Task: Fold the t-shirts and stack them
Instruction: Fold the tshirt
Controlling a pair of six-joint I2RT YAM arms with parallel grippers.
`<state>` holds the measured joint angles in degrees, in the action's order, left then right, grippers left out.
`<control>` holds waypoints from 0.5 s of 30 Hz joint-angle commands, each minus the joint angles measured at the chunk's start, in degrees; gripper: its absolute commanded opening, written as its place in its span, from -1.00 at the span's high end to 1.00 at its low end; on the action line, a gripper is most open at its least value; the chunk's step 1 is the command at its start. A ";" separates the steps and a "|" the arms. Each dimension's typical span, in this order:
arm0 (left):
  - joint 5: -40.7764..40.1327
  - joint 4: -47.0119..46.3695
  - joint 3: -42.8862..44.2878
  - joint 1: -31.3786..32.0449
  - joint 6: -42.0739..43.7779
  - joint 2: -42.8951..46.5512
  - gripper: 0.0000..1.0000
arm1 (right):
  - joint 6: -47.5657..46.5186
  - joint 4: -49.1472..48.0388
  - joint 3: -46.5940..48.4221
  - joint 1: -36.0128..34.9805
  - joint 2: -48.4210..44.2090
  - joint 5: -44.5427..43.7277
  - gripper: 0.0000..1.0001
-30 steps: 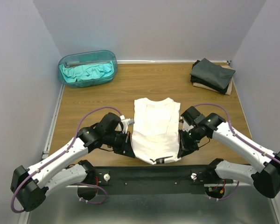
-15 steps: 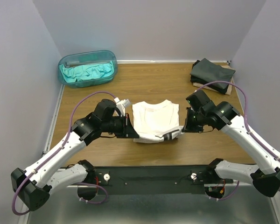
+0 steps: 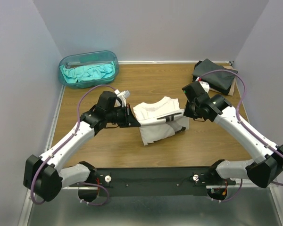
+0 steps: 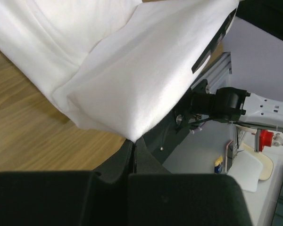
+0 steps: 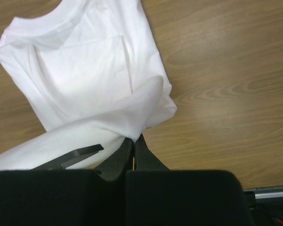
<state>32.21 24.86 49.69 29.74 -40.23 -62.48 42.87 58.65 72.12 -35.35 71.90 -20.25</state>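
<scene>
Pale lavender-grey walls (image 3: 160,28) enclose a brown wood-grain tabletop (image 3: 151,84) under even light; a silver aluminium rail (image 3: 54,122) edges it, well left of the left tool (image 3: 136,124).

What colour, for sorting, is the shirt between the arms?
White cloth t-shirt; clearest in right wrist view.

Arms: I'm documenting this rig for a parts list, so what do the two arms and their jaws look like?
The left arm and right arm match: white link shells, black joints and black wrist housings. A purple cable loops along each. The jaws are black, slim and taper to narrow tips.
</scene>
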 commanded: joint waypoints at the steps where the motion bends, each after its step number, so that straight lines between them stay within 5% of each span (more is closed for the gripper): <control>1: 3.30 -3.16 1.01 -1.78 6.02 -4.66 1.00 | -4.45 -7.22 2.85 2.91 3.23 -6.73 0.99; 15: 5.41 -6.31 6.90 -7.76 14.56 -21.26 1.00 | -16.41 -18.04 9.79 12.41 16.95 1.17 0.99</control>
<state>36.10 18.39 54.74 23.66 -29.80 -80.29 30.98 44.93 78.85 -25.23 86.43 -18.15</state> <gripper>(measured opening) 0.009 0.011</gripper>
